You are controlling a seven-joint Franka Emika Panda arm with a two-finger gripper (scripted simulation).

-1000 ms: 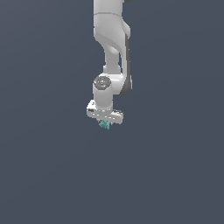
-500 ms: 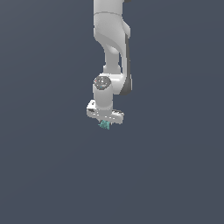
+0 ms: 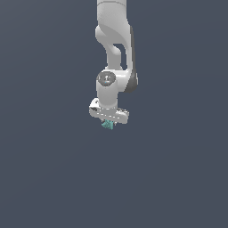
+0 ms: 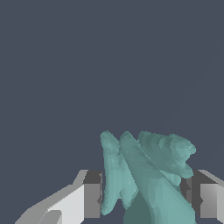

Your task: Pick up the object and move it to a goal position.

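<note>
Pinching the teal object [image 4: 146,175], the tool [image 4: 142,197] keeps its long axis pointing away from the wrist.

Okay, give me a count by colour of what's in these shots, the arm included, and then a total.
Teal-green: 1, the lumpy figure held between the fingers of the gripper.
White: 1, the robot arm with its gripper.
Total: 2.

The claw [image 4: 142,199] pinches the teal object [image 4: 146,175] between both fingers [image 4: 89,197].
</note>
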